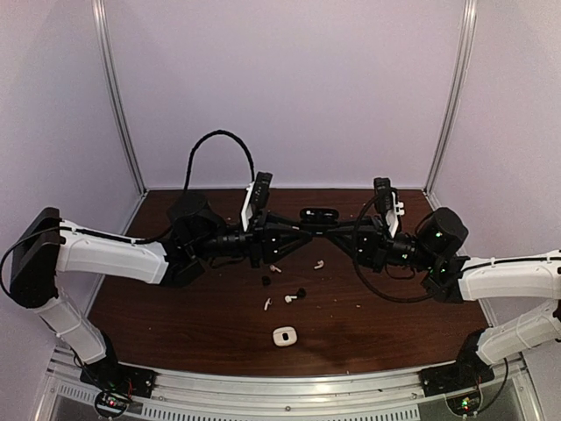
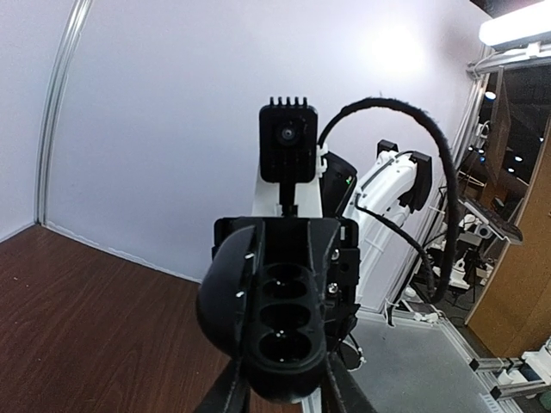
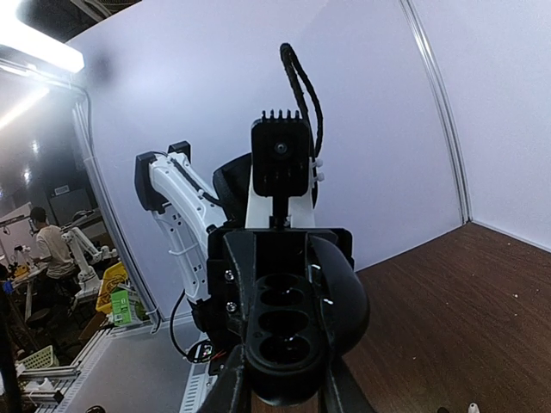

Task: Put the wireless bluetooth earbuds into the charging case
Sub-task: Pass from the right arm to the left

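Earbuds (image 1: 318,264), tiny white stemmed, rounded white case (image 1: 283,336)

Left arm (image 1: 114,254) and right arm (image 1: 508,276) both reach inward high over the table, forearms near level, wrists facing each other at mid-table. Left gripper (image 1: 302,221) and right gripper (image 1: 333,219) meet tip to tip on one black case (image 1: 317,213). Right fingers (image 3: 225,387) clamped on its sides; left fingers (image 2: 231,391) flank it, contact unclear

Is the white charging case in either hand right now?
No, the small white rounded case lies on the brown wooden table near its front edge.
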`<action>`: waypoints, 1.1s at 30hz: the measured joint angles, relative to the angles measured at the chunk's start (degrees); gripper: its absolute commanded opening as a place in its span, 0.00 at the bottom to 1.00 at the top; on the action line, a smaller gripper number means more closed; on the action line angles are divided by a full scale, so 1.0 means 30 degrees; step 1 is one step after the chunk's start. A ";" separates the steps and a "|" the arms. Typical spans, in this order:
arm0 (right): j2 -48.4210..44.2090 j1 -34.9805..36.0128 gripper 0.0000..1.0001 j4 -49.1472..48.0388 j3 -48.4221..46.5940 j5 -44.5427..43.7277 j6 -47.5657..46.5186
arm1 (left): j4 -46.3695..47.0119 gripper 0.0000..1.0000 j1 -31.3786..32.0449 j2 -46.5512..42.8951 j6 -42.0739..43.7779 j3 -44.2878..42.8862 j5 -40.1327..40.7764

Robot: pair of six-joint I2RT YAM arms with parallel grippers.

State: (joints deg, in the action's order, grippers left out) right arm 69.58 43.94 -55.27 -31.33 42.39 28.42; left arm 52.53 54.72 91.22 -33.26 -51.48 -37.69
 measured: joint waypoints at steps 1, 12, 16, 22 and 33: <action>0.0000 0.0000 0.00 -0.0036 0.0015 0.0007 0.0029 | 0.0066 0.25 -0.0007 0.0051 -0.0051 0.0000 0.0007; 0.0000 0.0000 0.00 -0.0408 0.0233 0.0007 0.0211 | 0.0561 0.36 0.0000 0.0248 -0.0372 -0.0022 -0.0204; 0.0000 0.0000 0.00 -0.0481 0.0248 0.0000 0.0255 | 0.0663 0.34 0.0000 0.0248 -0.0423 -0.0022 -0.0248; 0.0000 0.0000 0.00 -0.0685 0.0291 0.0000 0.0444 | 0.1246 0.39 0.0000 0.0474 -0.0707 -0.0022 -0.0342; 0.0029 0.0000 0.00 -0.0801 0.0321 0.0007 0.0612 | 0.1625 0.34 0.0015 0.0619 -0.1115 -0.0109 -0.0350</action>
State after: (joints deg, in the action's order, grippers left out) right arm 69.67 43.94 -57.67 -30.37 42.41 30.26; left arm 57.41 54.76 93.08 -36.60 -51.81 -38.74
